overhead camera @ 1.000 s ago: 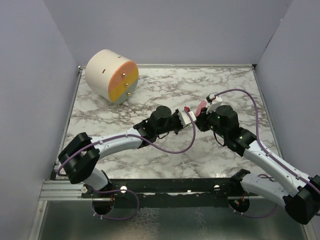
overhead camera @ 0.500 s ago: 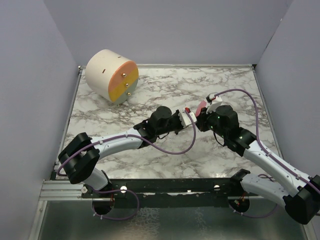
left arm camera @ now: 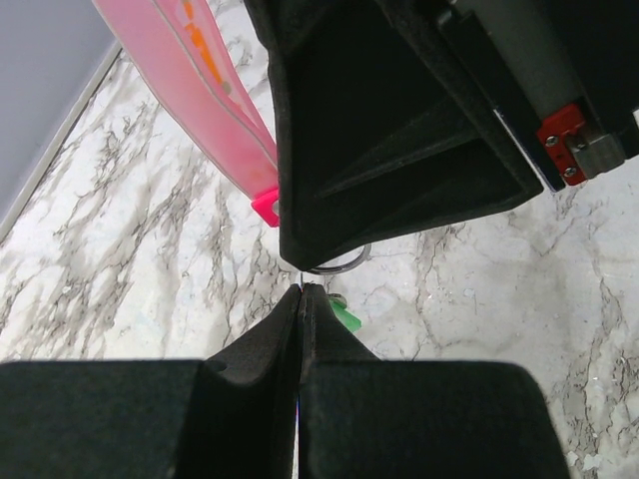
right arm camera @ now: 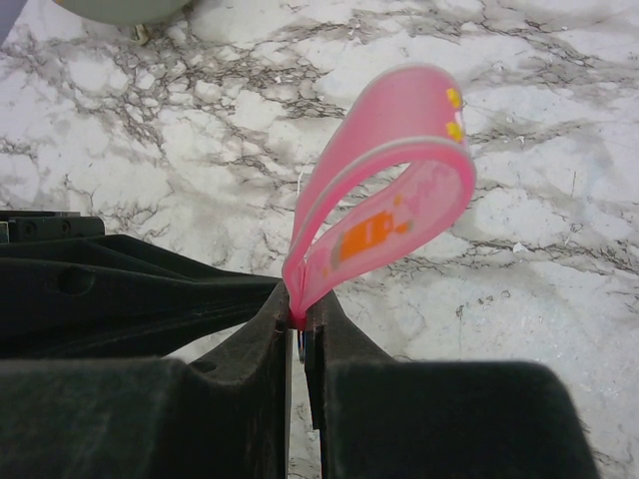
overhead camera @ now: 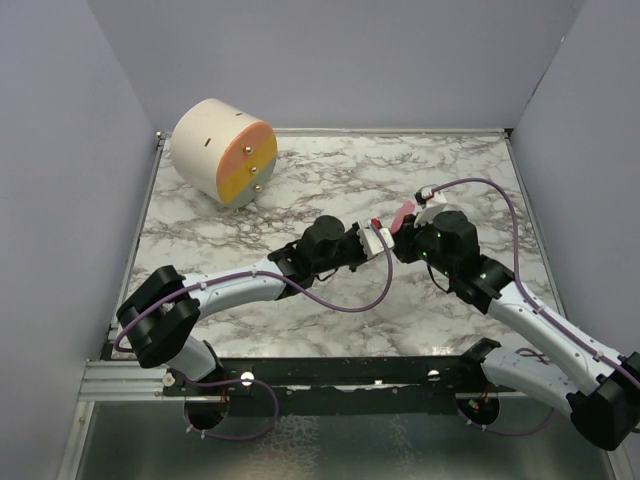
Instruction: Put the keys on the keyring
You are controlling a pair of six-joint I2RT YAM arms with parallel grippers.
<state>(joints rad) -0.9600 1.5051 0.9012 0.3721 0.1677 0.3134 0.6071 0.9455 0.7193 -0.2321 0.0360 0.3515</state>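
My right gripper [right arm camera: 300,317] is shut on the base of the keyring's pink strip [right arm camera: 399,170], which loops upward from the fingertips. In the left wrist view the strip [left arm camera: 200,90] hangs at upper left, and the thin silvery ring [left arm camera: 341,265] shows just under my right gripper's black finger. My left gripper [left arm camera: 302,289] is shut, tips almost touching the ring. The tiny green key [left arm camera: 345,315] pokes out beside its right finger. In the top view the left gripper [overhead camera: 380,236] and the right gripper [overhead camera: 400,230] meet tip to tip above the table's middle, with the pink strip [overhead camera: 403,213] sticking up.
A white drum with a pink and orange face [overhead camera: 225,150] lies at the back left of the marble table [overhead camera: 330,180]. Grey walls enclose the table on three sides. Purple cables loop off both wrists.
My left gripper has stayed almost where it was, beside the right gripper. The right arm and the pink strip have hardly moved.
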